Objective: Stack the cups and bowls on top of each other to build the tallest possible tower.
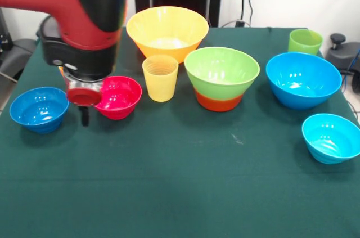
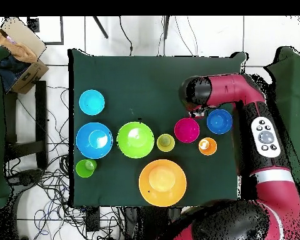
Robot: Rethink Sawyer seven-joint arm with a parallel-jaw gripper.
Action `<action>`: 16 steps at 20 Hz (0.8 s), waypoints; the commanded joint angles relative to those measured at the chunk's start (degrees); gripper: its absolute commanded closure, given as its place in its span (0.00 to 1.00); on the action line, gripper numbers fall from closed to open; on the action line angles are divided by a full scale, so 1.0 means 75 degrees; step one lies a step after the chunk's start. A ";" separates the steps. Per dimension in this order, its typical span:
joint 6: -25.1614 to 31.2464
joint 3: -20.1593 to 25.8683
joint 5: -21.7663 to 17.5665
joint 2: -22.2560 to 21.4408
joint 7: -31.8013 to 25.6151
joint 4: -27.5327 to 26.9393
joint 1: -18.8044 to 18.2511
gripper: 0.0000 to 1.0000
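Note:
The light green bowl (image 1: pixel 221 69) sits upright in the orange-red bowl (image 1: pixel 220 102) at mid table; it also shows in the overhead view (image 2: pixel 135 139). The pale yellow cup (image 1: pixel 160 77) stands on the cloth beside this pile, apart from it. The magenta bowl (image 1: pixel 121 96) and the small dark blue bowl (image 1: pixel 39 108) lie at the left. My gripper (image 1: pixel 84 115) hangs low between these two, close to the magenta bowl's rim. The orange cup (image 2: pixel 207 146) shows only in the overhead view; the arm hides it in the front view.
The big yellow-orange bowl (image 1: pixel 167 31) stands at the back near the pedestal. The big blue bowl (image 1: pixel 304 79), the small cyan bowl (image 1: pixel 332 137) and the light green cup (image 1: pixel 305 41) stand at the right. The green cloth (image 1: pixel 169 193) covers the table.

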 commanded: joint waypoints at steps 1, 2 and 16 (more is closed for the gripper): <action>-0.0411 0.0117 -0.0696 0.0110 -0.2205 0.0267 0.0030 0.00; -0.0319 -0.0002 -0.0710 0.0127 -0.1928 0.0260 0.0116 0.00; 0.0508 -0.0379 -0.0421 0.0243 -0.1319 0.0035 0.0460 0.00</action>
